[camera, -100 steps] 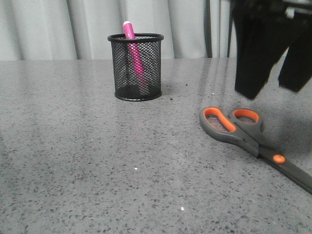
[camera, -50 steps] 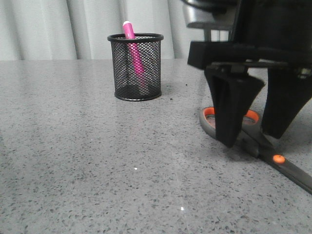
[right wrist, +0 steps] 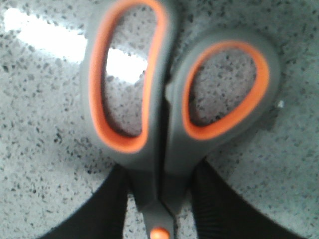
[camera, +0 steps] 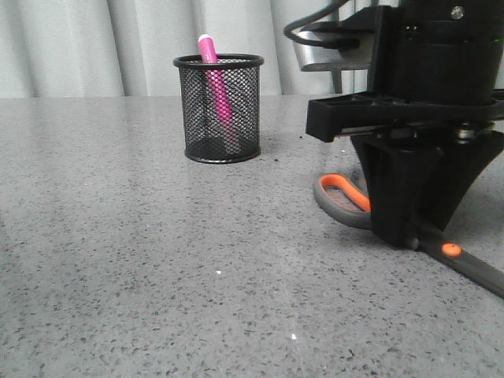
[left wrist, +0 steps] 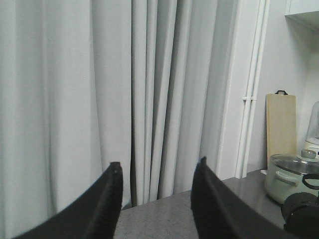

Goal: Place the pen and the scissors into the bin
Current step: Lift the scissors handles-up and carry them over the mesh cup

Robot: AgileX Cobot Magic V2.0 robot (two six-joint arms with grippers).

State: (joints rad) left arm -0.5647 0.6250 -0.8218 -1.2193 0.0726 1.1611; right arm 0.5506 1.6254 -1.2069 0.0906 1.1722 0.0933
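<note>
Grey-handled scissors [right wrist: 164, 124] are lying flat on the bench [camera: 157, 260]; I am seeing my right fingers [right wrist: 112, 201] standing apart, one touching each side of the scissors' neck, just beside the pivot.

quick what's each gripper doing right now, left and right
Left gripper: open, empty, facing the curtain.
Right gripper: down at the table, one finger on each side of the scissors below the loops; whether it is clamped cannot be told.
</note>
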